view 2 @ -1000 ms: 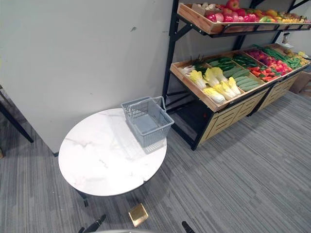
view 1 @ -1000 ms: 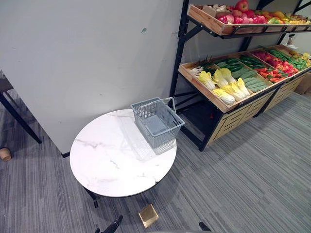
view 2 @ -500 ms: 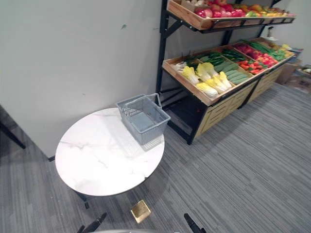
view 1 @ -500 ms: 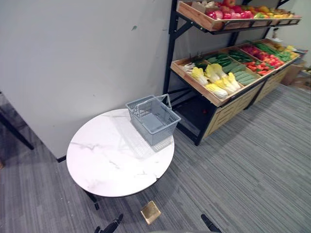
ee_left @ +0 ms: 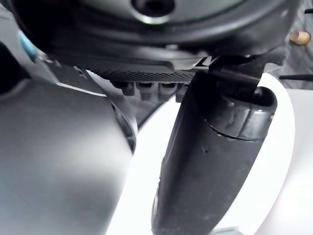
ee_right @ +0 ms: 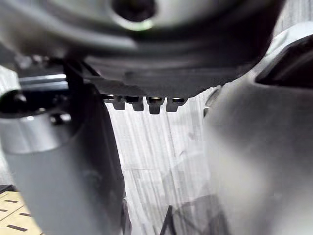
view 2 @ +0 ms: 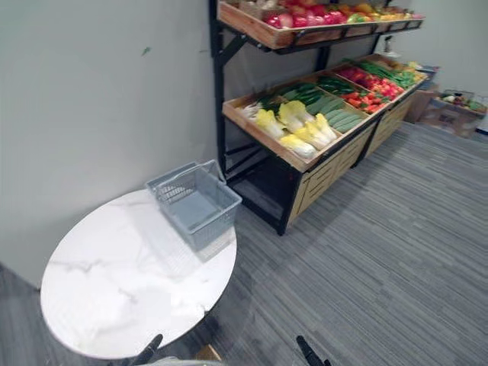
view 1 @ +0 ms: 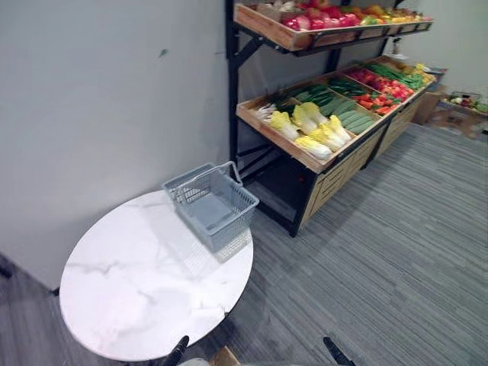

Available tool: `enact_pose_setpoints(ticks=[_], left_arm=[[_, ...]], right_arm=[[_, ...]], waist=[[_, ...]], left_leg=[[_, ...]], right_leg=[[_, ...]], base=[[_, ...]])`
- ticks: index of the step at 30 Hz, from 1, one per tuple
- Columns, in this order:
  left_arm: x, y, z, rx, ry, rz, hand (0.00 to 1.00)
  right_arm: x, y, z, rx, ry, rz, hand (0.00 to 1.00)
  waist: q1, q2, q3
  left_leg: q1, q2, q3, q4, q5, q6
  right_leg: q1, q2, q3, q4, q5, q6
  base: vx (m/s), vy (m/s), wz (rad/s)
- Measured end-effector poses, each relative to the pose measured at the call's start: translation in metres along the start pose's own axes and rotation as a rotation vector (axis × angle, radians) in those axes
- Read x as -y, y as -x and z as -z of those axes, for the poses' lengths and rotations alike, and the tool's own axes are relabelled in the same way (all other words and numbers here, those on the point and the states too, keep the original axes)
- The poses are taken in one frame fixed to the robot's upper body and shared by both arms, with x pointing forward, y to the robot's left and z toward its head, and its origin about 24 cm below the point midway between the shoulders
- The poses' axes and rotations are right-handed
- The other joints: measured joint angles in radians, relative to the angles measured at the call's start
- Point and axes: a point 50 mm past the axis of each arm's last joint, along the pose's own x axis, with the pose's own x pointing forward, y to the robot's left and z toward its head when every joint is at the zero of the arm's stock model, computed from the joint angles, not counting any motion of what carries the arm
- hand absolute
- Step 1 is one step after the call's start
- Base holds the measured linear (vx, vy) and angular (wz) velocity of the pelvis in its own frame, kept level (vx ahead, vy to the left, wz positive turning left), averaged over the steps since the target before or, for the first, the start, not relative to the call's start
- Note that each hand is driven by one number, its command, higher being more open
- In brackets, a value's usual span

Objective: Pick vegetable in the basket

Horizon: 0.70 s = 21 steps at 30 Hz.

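Note:
An empty grey plastic basket [view 1: 211, 204] with its handle raised stands at the far right edge of a round white marble table [view 1: 130, 290]. Right of the table, a wooden shelf stand holds yellow-green cabbages [view 1: 309, 130], green cucumbers [view 1: 349, 119], red vegetables [view 1: 374, 97] and green beans [view 1: 396, 75] on its slanted lower tier. My left hand [ee_left: 210, 161] hangs low beside the table's white edge, fingers relaxed and holding nothing. Over grey carpet, my right hand [ee_right: 63, 166] is also relaxed and empty. Both are far from the basket and the shelf.
The upper shelf tier [view 1: 320, 17] carries red and yellow fruit. A grey wall [view 1: 99, 91] runs behind the table. Striped grey carpet [view 1: 381, 252] spreads between table and shelf. Cardboard boxes [view 1: 456, 107] sit at the far right.
The whole picture has shifted left and down, so the camera has moved and turned right. Table, basket and shelf stand where they were. Both hands stay low.

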Motion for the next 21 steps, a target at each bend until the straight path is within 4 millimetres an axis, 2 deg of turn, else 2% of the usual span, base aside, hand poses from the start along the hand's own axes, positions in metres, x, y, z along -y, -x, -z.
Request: enact_pose_setpoints(ticks=[1, 2, 3, 4, 5, 6, 8, 9, 10, 12, 14, 16, 17, 20, 21], left_arm=[[0.002, -0.001, -0.002, 0.000, 0.002, 0.010, 1.00], [0.004, -0.001, -0.002, 0.004, -0.005, 0.020, 1.00], [0.005, 0.000, 0.001, -0.003, -0.015, 0.025, 1.00], [0.005, 0.001, 0.005, -0.012, -0.018, 0.025, 1.00], [0.001, 0.000, 0.000, 0.001, -0.019, 0.011, 1.00], [0.003, -0.001, -0.004, 0.023, -0.017, 0.016, 1.00], [0.004, -0.002, -0.006, 0.024, -0.017, 0.009, 1.00], [0.005, -0.002, -0.004, 0.019, -0.016, 0.011, 1.00], [0.007, -0.001, 0.001, 0.009, -0.005, 0.013, 1.00], [0.006, 0.001, 0.006, -0.003, -0.002, 0.002, 1.00], [0.004, 0.002, 0.007, -0.006, -0.001, -0.004, 1.00], [0.005, 0.001, 0.007, -0.006, 0.018, -0.002, 1.00], [0.006, 0.001, 0.007, -0.005, 0.020, 0.002, 1.00], [0.011, 0.000, 0.007, -0.003, 0.000, 0.028, 1.00], [0.011, 0.000, 0.006, -0.008, -0.017, 0.033, 1.00]], right_arm=[[-0.007, -0.005, -0.008, 0.022, -0.009, -0.016, 1.00], [-0.013, -0.008, -0.014, 0.040, -0.011, -0.032, 1.00], [-0.014, -0.009, -0.018, 0.049, -0.005, -0.038, 1.00], [-0.014, -0.009, -0.022, 0.060, 0.002, -0.042, 1.00], [-0.022, -0.011, -0.013, 0.031, -0.014, -0.059, 1.00], [-0.031, -0.013, -0.007, 0.015, -0.019, -0.098, 1.00], [-0.038, -0.013, -0.002, 0.001, -0.023, -0.122, 1.00], [-0.040, -0.014, -0.002, 0.001, -0.015, -0.131, 1.00], [-0.044, -0.014, -0.003, 0.007, -0.006, -0.148, 1.00], [-0.043, -0.014, -0.007, 0.019, 0.004, -0.151, 1.00], [-0.039, -0.013, -0.005, 0.013, 0.004, -0.138, 1.00], [-0.033, -0.011, -0.007, 0.019, 0.019, -0.124, 1.00], [-0.032, -0.011, -0.007, 0.019, 0.020, -0.122, 1.00], [-0.027, -0.011, -0.012, 0.026, 0.031, -0.111, 1.00], [-0.026, -0.011, -0.013, 0.028, 0.033, -0.108, 1.00]], waist=[[0.001, -0.018, 0.010], [0.001, -0.023, 0.014], [0.003, -0.009, 0.018], [0.004, 0.017, 0.019], [0.010, -0.013, 0.023], [0.008, -0.023, 0.027], [0.017, -0.030, 0.030], [0.019, -0.030, 0.030], [0.030, -0.012, 0.031], [0.031, -0.001, 0.030], [0.028, -0.003, 0.026], [0.025, 0.002, 0.014], [0.025, 0.003, 0.013], [0.025, 0.011, 0.007], [0.024, 0.010, 0.007]], left_leg=[[-0.032, -0.072, 0.032, -0.096, -0.050, 0.016], [-0.055, -0.151, 0.047, -0.263, -0.047, 0.025], [-0.052, -0.201, 0.032, -0.444, 0.017, 0.035], [-0.045, -0.222, 0.003, -0.571, 0.103, 0.088], [-0.008, -0.259, -0.007, -0.620, 0.140, 0.107], [-0.001, -0.266, -0.020, -0.652, 0.148, 0.113], [0.010, -0.280, -0.018, -0.653, 0.146, 0.113], [0.021, -0.279, -0.012, -0.661, 0.146, 0.113], [0.038, -0.276, 0.000, -0.684, 0.144, 0.109], [0.087, -0.284, 0.028, -0.753, 0.154, 0.103], [0.131, -0.295, 0.043, -0.817, 0.169, 0.097], [0.194, -0.320, 0.051, -0.942, 0.190, 0.068], [0.199, -0.324, 0.047, -0.957, 0.192, 0.064], [0.221, -0.343, 0.002, -1.028, 0.194, 0.062], [0.236, -0.352, -0.019, -1.038, 0.194, 0.062]], right_leg=[[0.001, -0.036, 0.025, -0.002, 0.000, 0.000], [0.002, -0.058, 0.038, 0.001, 0.001, 0.001], [0.008, -0.054, 0.046, 0.005, 0.001, 0.002], [0.013, -0.031, 0.053, 0.006, 0.001, 0.004], [0.019, -0.053, 0.083, 0.001, -0.003, 0.011], [0.009, -0.025, 0.126, -0.031, 0.004, 0.010], [0.003, -0.017, 0.130, -0.055, 0.028, 0.010], [0.005, -0.021, 0.134, -0.051, 0.037, 0.020], [0.002, -0.021, 0.148, -0.047, 0.049, 0.027], [-0.002, -0.027, 0.159, -0.031, 0.055, 0.030], [-0.001, -0.032, 0.160, -0.014, 0.058, 0.033], [-0.023, -0.040, 0.149, 0.031, 0.058, 0.035], [-0.028, -0.041, 0.148, 0.041, 0.058, 0.035], [-0.108, -0.050, 0.127, 0.204, 0.060, 0.038], [-0.146, -0.066, 0.113, 0.311, 0.066, 0.048]], base=[[0.24, 0.110, -0.37], [0.30, 0.164, -0.35], [0.27, 0.156, -0.20], [0.29, 0.151, -0.09], [0.27, 0.110, 0.15], [0.23, 0.067, 0.25], [0.08, -0.012, 0.23], [0.06, 0.007, -0.09], [0.07, 0.035, -0.29], [0.03, 0.024, -0.39], [0.02, 0.021, -0.29], [0.03, 0.063, -0.15], [0.03, 0.082, -0.02], [0.03, 0.115, 0.14], [0.04, 0.086, 0.41]])
